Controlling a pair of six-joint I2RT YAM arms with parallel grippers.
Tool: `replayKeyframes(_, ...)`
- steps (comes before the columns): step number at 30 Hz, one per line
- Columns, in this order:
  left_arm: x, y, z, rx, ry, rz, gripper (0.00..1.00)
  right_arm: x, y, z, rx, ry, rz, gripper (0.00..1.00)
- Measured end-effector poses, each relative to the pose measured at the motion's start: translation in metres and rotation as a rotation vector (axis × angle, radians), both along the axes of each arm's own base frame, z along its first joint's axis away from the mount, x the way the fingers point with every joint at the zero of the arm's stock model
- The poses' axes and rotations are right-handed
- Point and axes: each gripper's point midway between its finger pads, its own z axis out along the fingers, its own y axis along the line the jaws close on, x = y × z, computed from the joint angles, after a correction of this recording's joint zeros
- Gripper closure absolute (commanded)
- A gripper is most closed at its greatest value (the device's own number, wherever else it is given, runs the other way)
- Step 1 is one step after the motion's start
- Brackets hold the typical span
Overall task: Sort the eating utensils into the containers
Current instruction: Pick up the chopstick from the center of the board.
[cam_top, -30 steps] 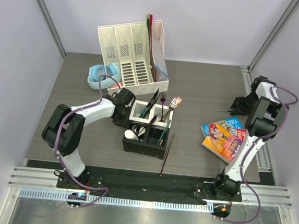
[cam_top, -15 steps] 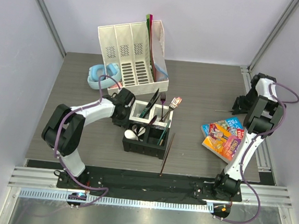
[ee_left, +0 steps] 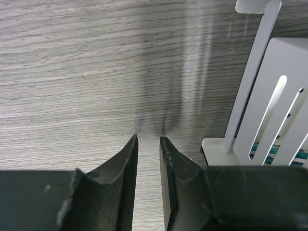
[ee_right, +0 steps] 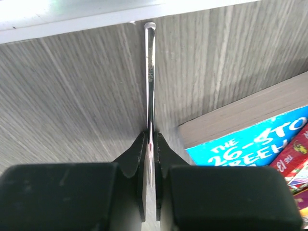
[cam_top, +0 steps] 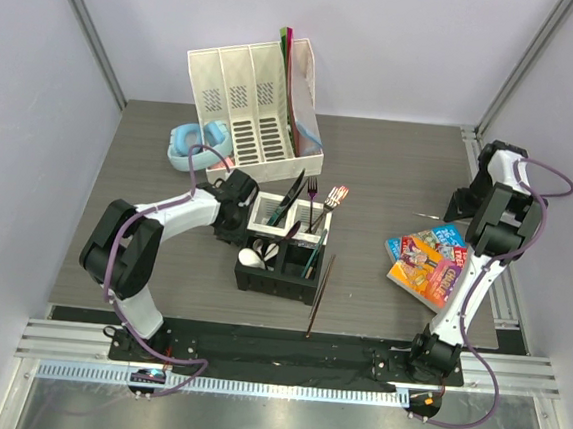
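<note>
- The right pincer (ee_right: 150,139) has just clamped a slim metal utensil (ee_right: 149,72), kind unclear, at the tabletop's (ee_right: 72,96) right edge; lifting likely comes next.
- The left pincer (ee_left: 148,144) is part-spread and empty.

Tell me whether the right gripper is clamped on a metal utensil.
Yes, the right gripper pinches the middle of a slim metal utensil that lies on the table.

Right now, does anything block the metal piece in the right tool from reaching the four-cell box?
Nothing visible. Bare table separates the metal utensil, pinched in the right tool, from the caddy; the book lies flat just beside that route.
</note>
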Motion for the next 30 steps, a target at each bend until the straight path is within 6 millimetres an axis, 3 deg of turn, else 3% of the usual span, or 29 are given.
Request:
replayKeyframes(1, 0.0, 0.0001, 0.0, 0.0, 0.0, 0.0, 0.75, -0.0011, 0.0004, -0.0003, -0.001, 0.002, 0.003, 0.89)
replayKeyframes(3, -0.0002, 0.0002, -0.0002, 0.001, 0.0, 0.0, 0.75, -0.0029, 0.0014, -0.001, -0.004, 0.001, 0.011, 0.74)
replayKeyframes(7, -0.001, 0.0007, -0.0008, 0.002, 0.003, 0.0, 0.75, -0.0065, 0.0044, -0.0015, -0.018, -0.001, 0.034, 0.71)
replayKeyframes(11, -0.0018, 0.0019, -0.0016, 0.007, 0.004, 0.001, 0.75, -0.0071, 0.0057, -0.0015, -0.038, -0.013, 0.044, 0.6)
replayKeyframes(13, -0.0016, 0.0023, -0.0016, 0.01, 0.003, 0.002, 0.75, -0.0105, 0.006, -0.0011, -0.046, -0.006, 0.046, 0.64)
replayKeyframes(14, -0.0016, 0.0024, -0.0016, 0.01, 0.003, 0.002, 0.75, -0.0105, 0.006, -0.0012, -0.048, -0.007, 0.046, 0.76)
replayKeyframes(19, -0.0018, 0.0027, -0.0017, 0.011, 0.003, 0.002, 0.76, -0.0028, 0.0056, -0.0025, -0.079, -0.028, 0.045, 0.98)
replayKeyframes(30, -0.0024, 0.0048, -0.0019, 0.022, 0.005, 0.005, 0.76, -0.0024, 0.0065, -0.0023, -0.115, -0.045, 0.065, 0.99)
